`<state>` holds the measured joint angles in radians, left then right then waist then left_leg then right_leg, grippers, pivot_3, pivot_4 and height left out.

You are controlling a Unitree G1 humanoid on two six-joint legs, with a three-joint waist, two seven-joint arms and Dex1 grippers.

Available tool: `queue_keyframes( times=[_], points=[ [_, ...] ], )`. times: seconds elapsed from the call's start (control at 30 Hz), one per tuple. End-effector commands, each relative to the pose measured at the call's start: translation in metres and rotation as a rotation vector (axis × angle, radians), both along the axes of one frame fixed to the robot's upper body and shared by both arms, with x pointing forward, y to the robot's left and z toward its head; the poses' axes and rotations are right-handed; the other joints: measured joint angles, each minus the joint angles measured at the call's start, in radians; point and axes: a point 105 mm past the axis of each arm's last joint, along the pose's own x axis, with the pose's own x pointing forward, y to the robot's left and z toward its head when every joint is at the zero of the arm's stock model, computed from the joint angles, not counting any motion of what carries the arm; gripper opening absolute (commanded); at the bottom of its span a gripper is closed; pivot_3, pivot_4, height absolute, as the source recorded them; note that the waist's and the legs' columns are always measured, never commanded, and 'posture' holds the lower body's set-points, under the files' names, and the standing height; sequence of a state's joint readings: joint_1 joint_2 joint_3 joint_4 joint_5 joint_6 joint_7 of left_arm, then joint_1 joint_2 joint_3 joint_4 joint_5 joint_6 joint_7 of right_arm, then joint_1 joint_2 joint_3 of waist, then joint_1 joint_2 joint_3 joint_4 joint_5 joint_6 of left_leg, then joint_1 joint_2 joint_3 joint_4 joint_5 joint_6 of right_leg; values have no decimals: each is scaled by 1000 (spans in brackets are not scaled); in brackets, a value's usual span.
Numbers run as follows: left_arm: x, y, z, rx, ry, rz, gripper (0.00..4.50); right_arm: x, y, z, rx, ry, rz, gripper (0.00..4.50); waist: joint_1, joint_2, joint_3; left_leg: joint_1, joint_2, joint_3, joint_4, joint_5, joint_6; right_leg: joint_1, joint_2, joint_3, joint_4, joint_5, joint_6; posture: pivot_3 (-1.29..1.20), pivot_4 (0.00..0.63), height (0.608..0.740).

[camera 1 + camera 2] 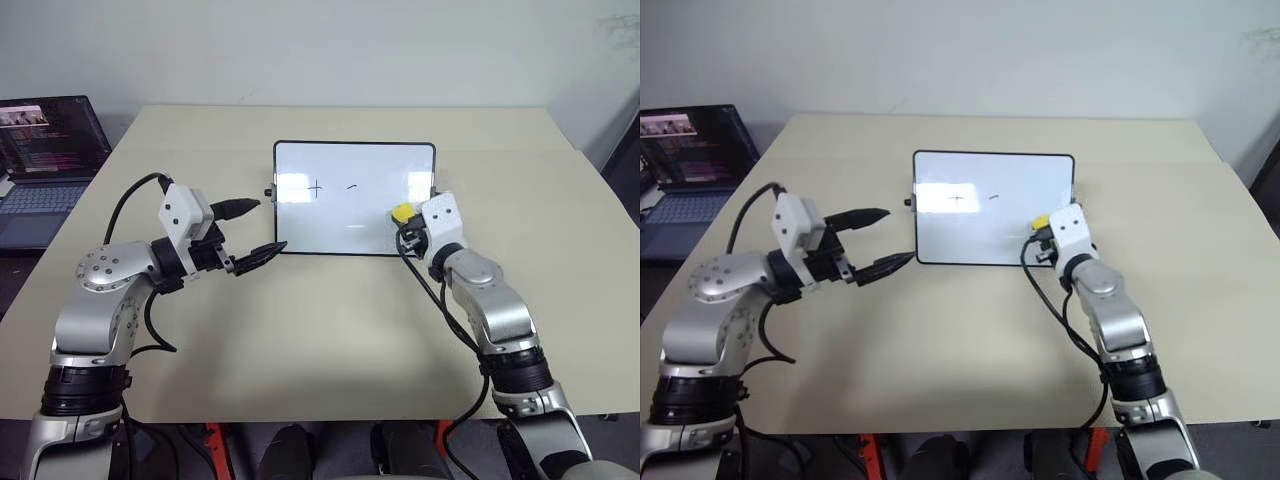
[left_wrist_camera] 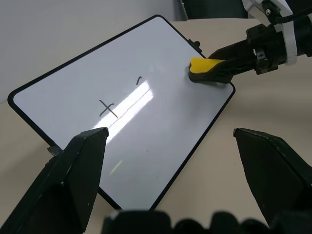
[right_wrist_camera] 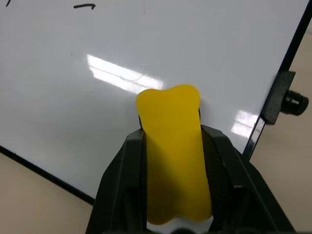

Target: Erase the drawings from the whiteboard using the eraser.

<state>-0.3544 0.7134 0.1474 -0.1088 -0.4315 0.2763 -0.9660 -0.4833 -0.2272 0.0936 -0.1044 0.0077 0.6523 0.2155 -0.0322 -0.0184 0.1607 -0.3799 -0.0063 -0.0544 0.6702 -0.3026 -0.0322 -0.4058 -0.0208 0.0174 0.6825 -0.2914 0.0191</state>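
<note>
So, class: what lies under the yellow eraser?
White whiteboard surface lies around the eraser, held by the right gripper. Whatever lies directly beneath it is covered.

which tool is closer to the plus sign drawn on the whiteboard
Left. The open left tool sits just off the whiteboard's left edge, close to the plus. The right tool, shut on the eraser, is over the board's right end, beyond the dash.

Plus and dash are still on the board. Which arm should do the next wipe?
Right. The right gripper is shut on the eraser over the whiteboard. The left gripper is open and empty beside the board.
</note>
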Motion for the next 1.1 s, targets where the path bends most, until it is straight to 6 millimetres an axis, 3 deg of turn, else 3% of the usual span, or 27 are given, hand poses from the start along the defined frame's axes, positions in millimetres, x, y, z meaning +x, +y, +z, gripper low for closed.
queue_keyframes(
  times=[0.03,0.27,0.83,1.1],
  points=[
    [-3,1,15,-8,-59,2,4500,-2,-7,11,55,-16,-18,1210,0,0,0,0,0,0,0,0,0,0,0,0,0,0,0,0,150,740],
    [-2,1,15,-7,-60,-1,4500,-7,-3,24,108,-37,-1,1210,0,0,0,0,0,0,0,0,0,0,0,0,0,0,0,0,150,740],
    [-1,0,17,-4,-63,-11,4500,-5,-1,27,104,-50,-10,1210,0,0,0,0,0,0,0,0,0,0,0,0,-1,0,0,0,150,740],
    [0,3,17,0,-65,-1,4500,9,16,51,110,-144,26,1210,-1,0,0,0,0,0,0,0,0,0,0,0,0,0,0,0,150,740]
  ],
)
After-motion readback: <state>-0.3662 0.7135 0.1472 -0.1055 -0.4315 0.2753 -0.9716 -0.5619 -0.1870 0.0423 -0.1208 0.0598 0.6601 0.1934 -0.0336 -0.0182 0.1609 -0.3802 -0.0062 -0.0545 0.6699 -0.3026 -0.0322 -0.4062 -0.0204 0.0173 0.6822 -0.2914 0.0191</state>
